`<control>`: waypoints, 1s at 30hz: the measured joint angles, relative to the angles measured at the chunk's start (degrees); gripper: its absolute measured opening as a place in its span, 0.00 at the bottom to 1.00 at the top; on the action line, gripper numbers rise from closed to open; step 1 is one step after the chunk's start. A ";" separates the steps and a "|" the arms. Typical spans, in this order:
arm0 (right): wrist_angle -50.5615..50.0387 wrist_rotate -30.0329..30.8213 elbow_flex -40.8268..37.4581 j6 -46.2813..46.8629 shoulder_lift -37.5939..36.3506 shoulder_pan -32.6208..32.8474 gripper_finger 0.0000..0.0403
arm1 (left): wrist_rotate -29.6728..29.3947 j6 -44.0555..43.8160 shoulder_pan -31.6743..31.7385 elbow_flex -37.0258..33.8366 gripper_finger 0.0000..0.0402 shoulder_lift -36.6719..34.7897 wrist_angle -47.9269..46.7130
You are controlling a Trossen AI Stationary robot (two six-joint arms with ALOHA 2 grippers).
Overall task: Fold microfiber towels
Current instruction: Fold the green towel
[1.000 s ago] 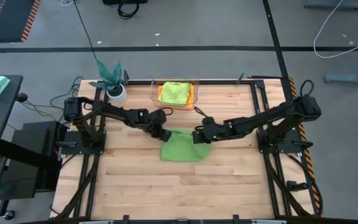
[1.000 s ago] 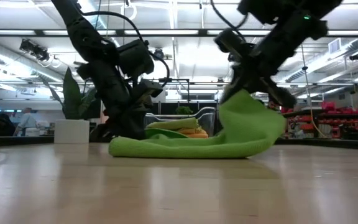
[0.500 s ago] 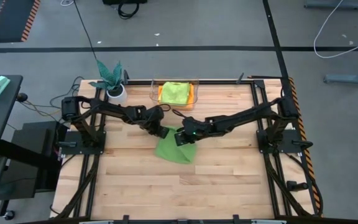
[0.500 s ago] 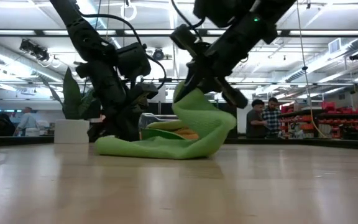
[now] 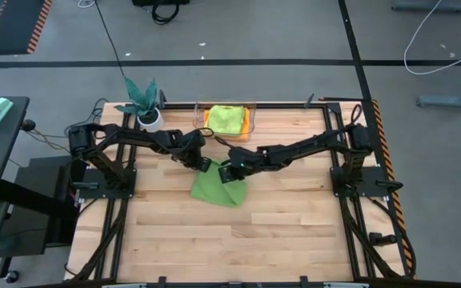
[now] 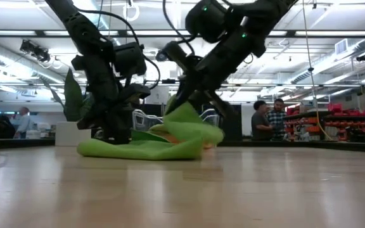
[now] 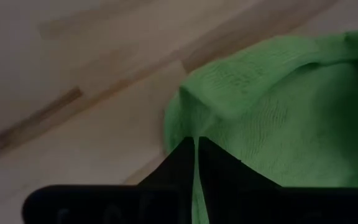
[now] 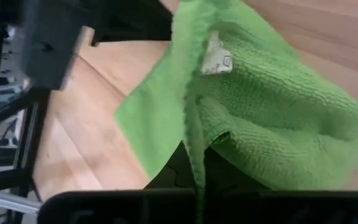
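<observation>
Mid-table, right gripper [image 5: 229, 172] and left gripper [image 5: 204, 166], apparently both pinching mid-green towel [image 5: 217, 187].

left gripper [image 5: 204, 166]: centre frame, low, pinching mid-green towel [image 5: 217, 187] edge | right gripper [image 5: 229, 171]: just right of it, clamping lifted towel edge | both arms stretched inward from frame sides

Plush green towel [image 5: 217, 186] (glossy wood table [image 5: 294, 232])

No legible text is present. The white tag [image 8: 216, 60] on the green towel [image 8: 272, 130], just beyond the right gripper [image 8: 194, 163], bears unreadable marks.
</observation>
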 joint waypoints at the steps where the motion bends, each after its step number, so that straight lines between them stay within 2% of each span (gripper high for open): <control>1: 0.04 -0.57 -0.07 -0.16 0.23 -0.36 0.00 | 0.02 -0.49 0.00 -0.03 0.07 -0.17 -0.42; 13: 9.00 -3.74 0.68 -4.21 2.42 -2.01 0.00 | -1.46 -2.40 -0.09 -0.68 0.07 0.21 -0.52; 20: 8.49 -4.53 0.66 -6.38 2.41 -2.62 0.00 | -1.51 -3.20 -0.09 -0.66 0.09 0.21 0.15; 25: 4.25 -4.53 0.61 -8.01 -0.26 -2.28 0.00 | -1.51 -4.29 -0.53 -0.66 0.08 0.21 1.75; 30: -5.25 -3.84 0.63 -9.08 -3.16 -2.58 0.00 | -1.19 -7.02 -2.15 -0.57 0.06 1.66 11.82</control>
